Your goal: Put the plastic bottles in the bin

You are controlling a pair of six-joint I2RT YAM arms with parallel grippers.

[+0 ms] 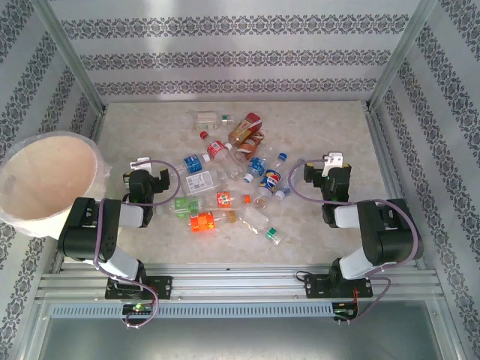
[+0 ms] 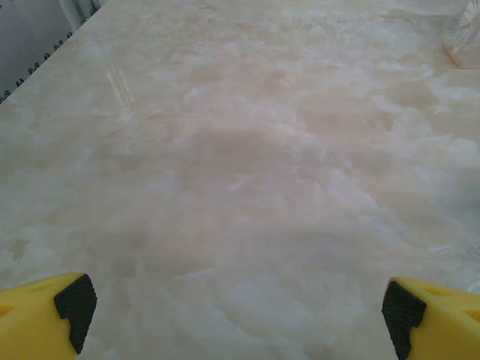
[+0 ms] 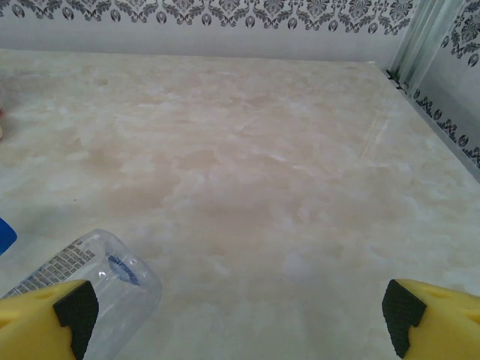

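Right now we have both grippers low over the table [image 1: 330,124], fingers spread wide and holding nothing. Our left gripper [image 2: 240,311] faces bare marble. Our right gripper [image 3: 240,311] has a clear bottle [image 3: 105,270] lying just beside one finger [image 3: 52,315]. The bottles [image 1: 225,199] lie scattered mid-table between the arms. The bin [image 1: 34,221] stands at the table's left edge, toward the near corner.
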